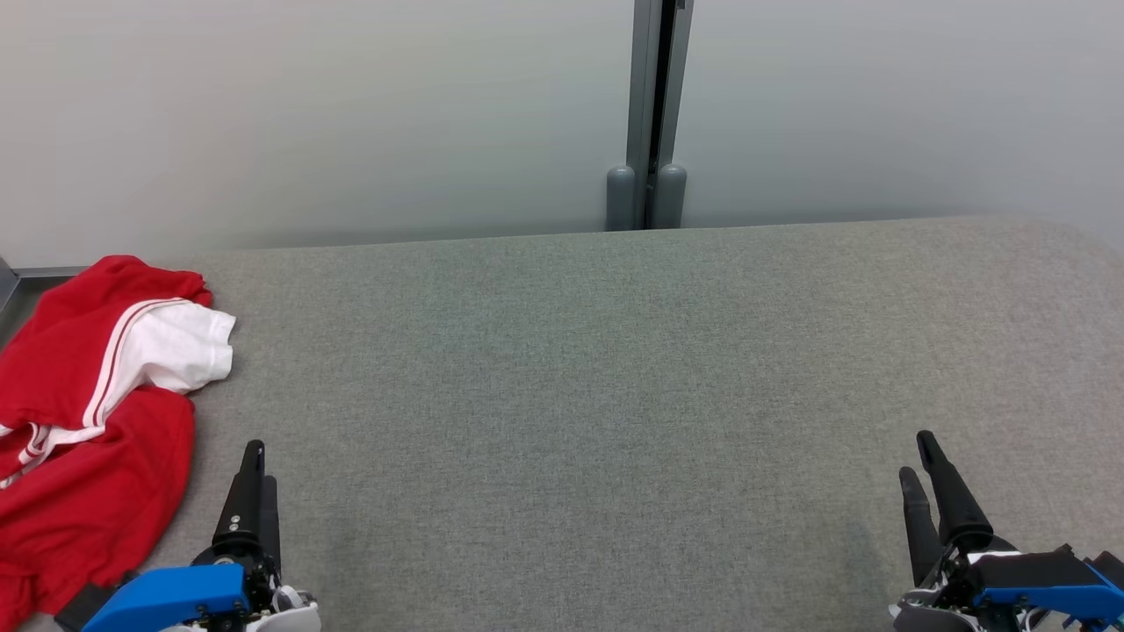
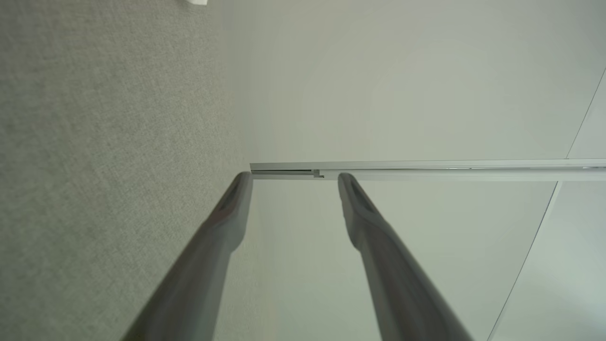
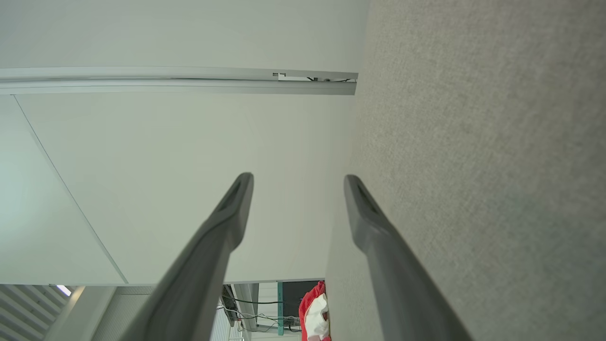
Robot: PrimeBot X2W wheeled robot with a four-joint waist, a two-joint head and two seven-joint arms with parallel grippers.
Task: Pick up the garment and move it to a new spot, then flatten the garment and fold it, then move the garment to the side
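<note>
garment red with white panel and stripes, crumpled in heap at left end of grey surface, running off picture edge. looks light, soft, floppy: likely to sag and drape when lifted, not fragile, grips easily. best hold judged: pinch raised fold or hem by white part. left tool near heap, not touching, jaws spread wide, empty. right tool well apart at right, jaws wide too, empty.
</note>
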